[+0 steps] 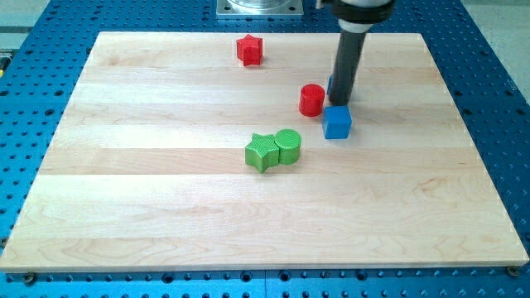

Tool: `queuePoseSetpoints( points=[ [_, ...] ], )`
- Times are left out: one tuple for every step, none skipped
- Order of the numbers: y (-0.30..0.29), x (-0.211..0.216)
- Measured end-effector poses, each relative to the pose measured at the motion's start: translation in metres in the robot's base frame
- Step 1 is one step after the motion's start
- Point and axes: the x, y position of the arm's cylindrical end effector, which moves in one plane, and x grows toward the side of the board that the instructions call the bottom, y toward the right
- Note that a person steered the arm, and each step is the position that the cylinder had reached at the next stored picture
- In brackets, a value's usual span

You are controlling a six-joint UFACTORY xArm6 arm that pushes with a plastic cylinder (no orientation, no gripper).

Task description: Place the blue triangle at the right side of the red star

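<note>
The red star (249, 50) sits near the view's top, left of centre. The blue triangle (330, 88) is almost hidden behind my rod; only a blue sliver shows at the rod's left edge, far to the right of and below the star. My tip (341, 103) rests just above the blue cube (337, 122) and right of the red cylinder (312, 99), close against the triangle.
A green star (262, 153) and a green cylinder (289, 145) touch each other near the board's middle. The wooden board (166, 215) lies on a blue perforated table. A metal mount (259, 8) is at the top edge.
</note>
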Motion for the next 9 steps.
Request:
queuePoseSetpoints(
  points=[
    [0.02, -0.025],
    [-0.004, -0.069],
    [-0.042, -0.093],
    [-0.058, -0.066],
    [-0.061, -0.059],
    [-0.087, -0.071],
    [-0.103, -0.08],
    [-0.09, -0.068],
    [-0.027, -0.048]
  ],
)
